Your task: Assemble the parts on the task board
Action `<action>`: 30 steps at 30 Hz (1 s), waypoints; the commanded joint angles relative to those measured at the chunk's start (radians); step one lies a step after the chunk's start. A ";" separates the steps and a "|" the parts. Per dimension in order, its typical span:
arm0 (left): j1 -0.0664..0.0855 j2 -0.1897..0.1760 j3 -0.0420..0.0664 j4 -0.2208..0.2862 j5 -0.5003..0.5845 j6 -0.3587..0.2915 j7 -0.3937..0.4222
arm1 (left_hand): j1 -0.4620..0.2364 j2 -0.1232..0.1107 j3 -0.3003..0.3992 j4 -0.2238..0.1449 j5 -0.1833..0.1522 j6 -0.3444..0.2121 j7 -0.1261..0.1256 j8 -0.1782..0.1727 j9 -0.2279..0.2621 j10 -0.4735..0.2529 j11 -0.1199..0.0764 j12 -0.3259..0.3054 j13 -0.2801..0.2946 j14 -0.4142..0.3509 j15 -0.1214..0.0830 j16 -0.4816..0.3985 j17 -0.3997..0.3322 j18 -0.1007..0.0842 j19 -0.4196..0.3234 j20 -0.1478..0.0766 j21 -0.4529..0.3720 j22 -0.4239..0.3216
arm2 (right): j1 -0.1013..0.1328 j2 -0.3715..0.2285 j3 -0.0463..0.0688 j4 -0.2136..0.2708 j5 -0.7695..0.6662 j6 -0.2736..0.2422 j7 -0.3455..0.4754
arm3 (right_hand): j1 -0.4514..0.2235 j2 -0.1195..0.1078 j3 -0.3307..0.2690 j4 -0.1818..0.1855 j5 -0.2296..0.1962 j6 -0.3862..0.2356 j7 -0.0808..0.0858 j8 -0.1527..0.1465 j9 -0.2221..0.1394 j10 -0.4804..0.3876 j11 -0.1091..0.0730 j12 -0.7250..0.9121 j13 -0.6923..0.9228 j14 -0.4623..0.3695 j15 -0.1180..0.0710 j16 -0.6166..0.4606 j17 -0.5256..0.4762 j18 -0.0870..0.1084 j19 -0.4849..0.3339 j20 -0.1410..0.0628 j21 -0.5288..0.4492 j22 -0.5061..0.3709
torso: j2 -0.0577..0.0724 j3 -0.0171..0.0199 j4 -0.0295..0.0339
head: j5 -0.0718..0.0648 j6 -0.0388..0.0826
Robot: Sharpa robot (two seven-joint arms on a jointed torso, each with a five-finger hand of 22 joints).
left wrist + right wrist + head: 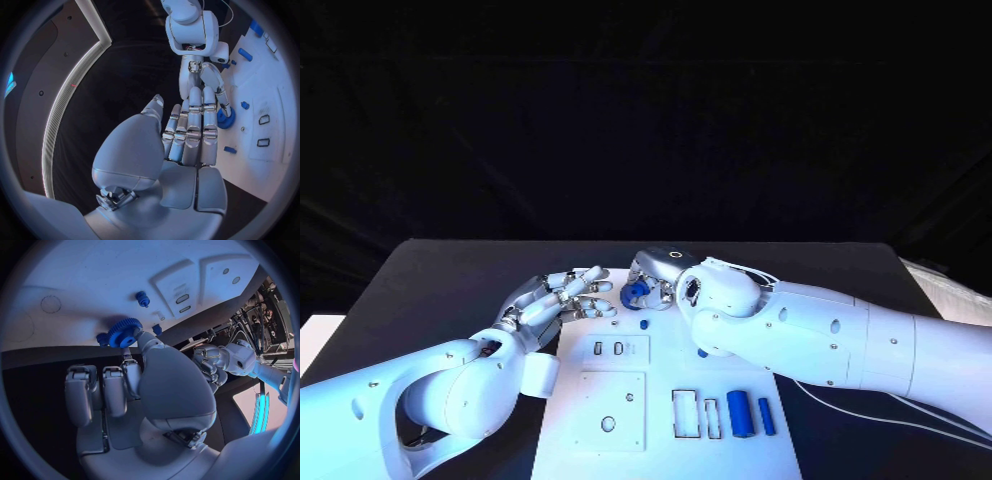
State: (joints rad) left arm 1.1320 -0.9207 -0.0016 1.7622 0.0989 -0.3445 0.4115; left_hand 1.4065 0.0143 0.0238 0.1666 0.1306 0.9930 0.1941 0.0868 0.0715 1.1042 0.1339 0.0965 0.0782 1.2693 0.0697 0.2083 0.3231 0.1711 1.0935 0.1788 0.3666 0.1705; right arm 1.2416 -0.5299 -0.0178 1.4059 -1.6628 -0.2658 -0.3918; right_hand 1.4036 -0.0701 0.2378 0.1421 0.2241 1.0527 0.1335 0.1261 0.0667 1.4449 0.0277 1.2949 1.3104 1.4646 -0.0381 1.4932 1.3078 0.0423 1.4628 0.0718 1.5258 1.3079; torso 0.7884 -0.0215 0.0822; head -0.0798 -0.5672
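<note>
Task board (pixel 625 400): white plate, centre of counter (pixel 444 270).
Blue gear (pixel 636 292): board's 12 o'clock edge, pinched by right hand (pixel 664 280), likely for seating on peg.
Left hand (pixel 567 298): 9 o'clock of gear, fingers extended, empty, probably steadying.
Blue cylinders (pixel 750 413): board's 4 o'clock, unplaced.

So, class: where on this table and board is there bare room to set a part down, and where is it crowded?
Free: the black table on the left arm's side beyond the left hand, and the task board's near strip below the square panel. Crowded: the board's far edge, where the right hand holds the blue gear close to the left hand, and around the blue cylinders.
</note>
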 commanded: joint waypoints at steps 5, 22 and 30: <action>0.001 0.002 0.001 0.002 0.003 0.023 0.004 | 0.005 0.007 0.000 -0.004 0.007 0.002 0.003 -0.004 0.000 0.002 0.002 -0.007 -0.001 -0.001 0.001 -0.005 0.001 0.010 -0.001 -0.003 0.007 0.001 | -0.010 0.009 -0.006 -0.022 -0.012 0.014 -0.006 | -0.018 -0.004 0.018 -0.002 -0.008 -0.005 -0.007 -0.017 0.018 -0.030 0.010 -0.045 0.004 0.077 0.005 0.003 0.114 -0.017 0.032 0.005 0.004 0.153 | 0.000 0.0001 -0.0014 | 0.002 0.000; 0.001 0.000 0.001 0.001 0.003 0.024 0.001 | 0.005 0.007 0.000 -0.004 0.007 0.002 0.003 -0.004 0.000 0.002 0.002 -0.007 -0.001 -0.001 0.001 -0.005 0.001 0.010 -0.001 -0.003 0.007 0.001 | -0.011 0.006 -0.007 -0.031 0.002 0.022 -0.002 | -0.088 -0.057 -0.013 0.026 -0.032 -0.146 0.030 -0.060 0.003 -0.095 0.046 -0.164 -0.079 0.076 0.038 0.002 0.114 -0.014 0.022 0.038 -0.002 0.141 | 0.000 0.0004 -0.0006 | -0.002 0.002; 0.001 0.000 0.001 0.002 0.003 0.023 0.000 | 0.006 0.009 0.001 -0.006 0.006 0.002 0.003 -0.006 -0.001 0.002 0.003 -0.009 -0.002 -0.002 0.001 -0.007 0.005 0.010 -0.002 -0.003 0.008 0.002 | -0.011 0.003 -0.007 -0.034 0.046 0.050 -0.006 | -0.169 -0.026 -0.040 0.107 -0.004 -0.118 0.025 -0.054 0.009 -0.086 0.043 -0.154 -0.071 0.076 0.036 0.003 0.117 -0.014 0.023 0.038 -0.001 0.144 | 0.000 0.0005 -0.0008 | -0.003 0.002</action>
State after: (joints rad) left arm 1.1320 -0.9218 -0.0015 1.7622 0.0996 -0.3420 0.4078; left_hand 1.4105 0.0183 0.0238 0.1666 0.1306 0.9930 0.1941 0.0868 0.0715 1.1042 0.1339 0.0890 0.0782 1.2693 0.0697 0.2043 0.3274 0.1711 1.0935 0.1788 0.3710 0.1715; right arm 1.2329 -0.5261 -0.0229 1.3737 -1.6432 -0.2528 -0.3934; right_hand 1.2419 -0.0946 0.1986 0.2451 0.2169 0.9348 0.1625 0.0732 0.0792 1.3553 0.0745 1.1377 1.2383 1.4629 -0.0070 1.4932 1.3074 0.0366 1.4661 0.1043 1.5257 1.3075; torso 0.7885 -0.0211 0.0812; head -0.0819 -0.5658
